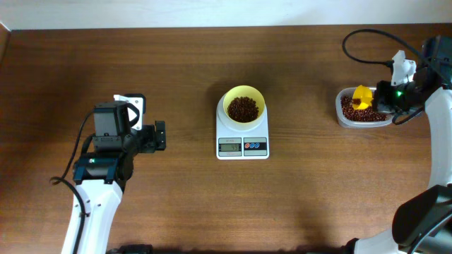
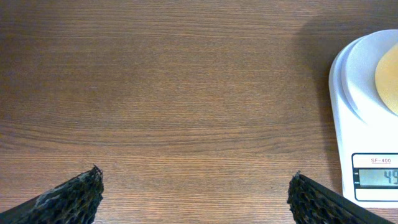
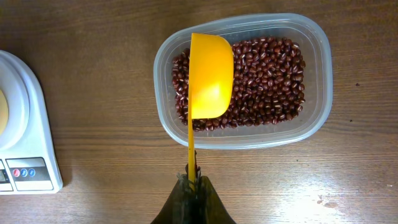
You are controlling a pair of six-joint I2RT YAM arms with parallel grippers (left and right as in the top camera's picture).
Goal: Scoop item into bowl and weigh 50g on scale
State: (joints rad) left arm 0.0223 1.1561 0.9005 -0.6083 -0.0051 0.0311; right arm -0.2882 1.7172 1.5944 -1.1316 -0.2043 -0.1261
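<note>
The right tool grips the yellow scoop over the clear container, right. The left tool is wide, empty. The bowl holding beans sits on the scale, centre. Adding a full scoop may overshoot the target.

Your table is brown wood, matt, with a fine visible grain. Your scale is smooth white plastic with a faint sheen, and the bowl is pale yellow plastic. The beans look smooth-skinned and slightly glossy. Their container is clear plastic; the scoop is smooth, opaque yellow plastic. On your left gripper, the pads are black with a rough, pitted texture.
</note>
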